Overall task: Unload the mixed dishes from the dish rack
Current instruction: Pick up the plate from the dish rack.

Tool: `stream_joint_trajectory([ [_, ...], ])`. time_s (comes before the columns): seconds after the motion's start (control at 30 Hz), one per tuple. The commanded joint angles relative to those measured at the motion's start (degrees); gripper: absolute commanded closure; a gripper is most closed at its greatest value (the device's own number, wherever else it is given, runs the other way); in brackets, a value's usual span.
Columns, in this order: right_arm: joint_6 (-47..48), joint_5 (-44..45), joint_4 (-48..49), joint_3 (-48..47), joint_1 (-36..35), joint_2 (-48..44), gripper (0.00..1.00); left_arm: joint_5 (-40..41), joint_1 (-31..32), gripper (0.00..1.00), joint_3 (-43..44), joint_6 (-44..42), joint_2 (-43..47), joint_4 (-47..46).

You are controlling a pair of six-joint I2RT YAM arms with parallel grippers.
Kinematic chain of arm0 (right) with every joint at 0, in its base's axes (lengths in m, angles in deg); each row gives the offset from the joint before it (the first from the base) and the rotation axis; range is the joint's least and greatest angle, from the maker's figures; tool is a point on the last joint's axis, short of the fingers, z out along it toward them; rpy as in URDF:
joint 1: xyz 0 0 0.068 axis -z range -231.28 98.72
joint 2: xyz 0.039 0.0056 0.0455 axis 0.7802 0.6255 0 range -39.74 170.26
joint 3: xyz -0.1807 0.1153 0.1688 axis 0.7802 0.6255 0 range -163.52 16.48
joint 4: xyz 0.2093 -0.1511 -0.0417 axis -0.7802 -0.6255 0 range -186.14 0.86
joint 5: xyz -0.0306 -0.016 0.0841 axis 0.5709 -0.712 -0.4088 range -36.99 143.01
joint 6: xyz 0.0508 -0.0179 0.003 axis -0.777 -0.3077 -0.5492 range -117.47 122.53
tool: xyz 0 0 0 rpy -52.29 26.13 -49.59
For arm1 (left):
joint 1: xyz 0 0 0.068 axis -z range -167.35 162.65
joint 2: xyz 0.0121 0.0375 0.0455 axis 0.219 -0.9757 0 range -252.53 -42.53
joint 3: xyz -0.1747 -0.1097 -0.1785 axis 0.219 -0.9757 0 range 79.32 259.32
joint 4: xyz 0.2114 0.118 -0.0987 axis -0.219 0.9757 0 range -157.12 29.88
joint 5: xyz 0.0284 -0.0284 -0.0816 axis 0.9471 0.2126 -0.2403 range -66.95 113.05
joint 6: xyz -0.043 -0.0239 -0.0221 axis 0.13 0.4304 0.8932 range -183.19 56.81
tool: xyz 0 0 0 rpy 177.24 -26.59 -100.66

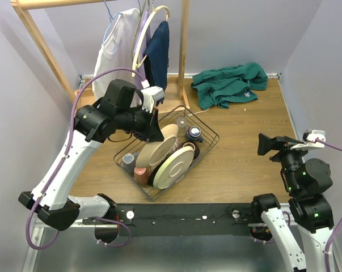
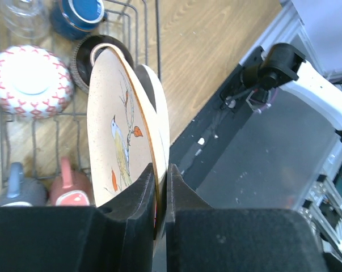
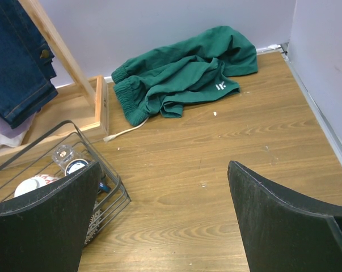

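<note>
The black wire dish rack (image 1: 211, 136) sits mid-table with the mixed dishes in it. My left gripper (image 1: 154, 134) (image 2: 161, 168) is shut on the upper rim of a cream plate painted with a bird (image 2: 117, 133) (image 1: 159, 149), which it holds lifted over the rack. A second cream plate (image 2: 161, 107) (image 1: 174, 166) stands right behind it. Below lie an upturned white bowl with red pattern (image 2: 32, 76), a dark bowl (image 2: 85, 52), a blue cup (image 2: 80, 12), a clear glass (image 2: 22, 14), a grey cup (image 2: 16, 191) and a red cup (image 2: 71, 191). My right gripper (image 1: 266, 144) (image 3: 164, 168) hovers open, off to the rack's right.
A wooden clothes rack (image 1: 46, 51) with hanging garments (image 1: 157, 54) stands at the back left. Green clothing (image 1: 230, 84) (image 3: 182, 71) lies crumpled at the back right. A white cable end (image 3: 122, 132) lies beside the wooden base. Purple walls close in both sides.
</note>
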Motion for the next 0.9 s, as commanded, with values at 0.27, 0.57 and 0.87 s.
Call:
stream_joint_trajectory([
  [0.27, 0.04, -11.6, -0.91, -6.43, -0.35, 11.53, 0.0, 10.56, 0.93, 1.0, 5.74, -6.65, 0.07, -2.52],
  [0.57, -8.39, -16.99, -5.3, -13.47, -0.44, 26.2, 0.0, 20.5, 6.29, 1.0, 7.15, -14.12, -2.47, -5.94],
  [0.87, -18.95, -21.9, -5.75, -13.12, -0.53, 33.68, 0.0, 26.04, 10.77, 1.0, 3.81, -21.59, -2.48, -15.08],
])
